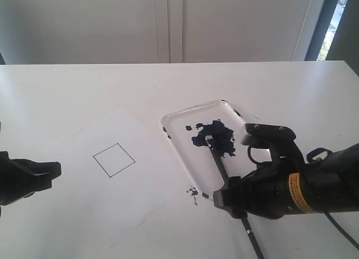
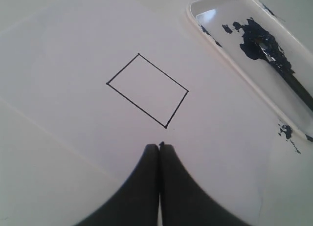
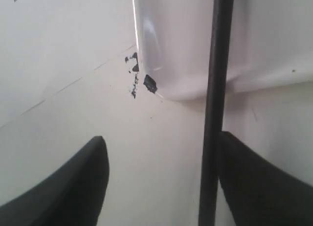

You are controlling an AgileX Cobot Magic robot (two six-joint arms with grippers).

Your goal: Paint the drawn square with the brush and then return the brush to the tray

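Here the brush [image 1: 219, 161] lies with its bristles in the dark paint puddle [image 1: 214, 137] inside the tray [image 1: 188, 149]. Its handle runs out over the tray's rim toward five o'clock and onto the table [image 1: 84, 85]. The right gripper [image 3: 161, 138] straddles that handle with its jaws spread wide, clasping nothing. The handle seems to rest against one finger, though the close view leaves this unsure. The square [image 1: 114, 160] sits on the paper [image 1: 129, 197] at nine o'clock from the tray, bare pen lines with no paint inside. The left gripper [image 2: 160, 147] is near it at the paper's edge, fingers pressed together and empty. A few paint specks [image 1: 193, 190] mark the table just beside the tray's near corner.
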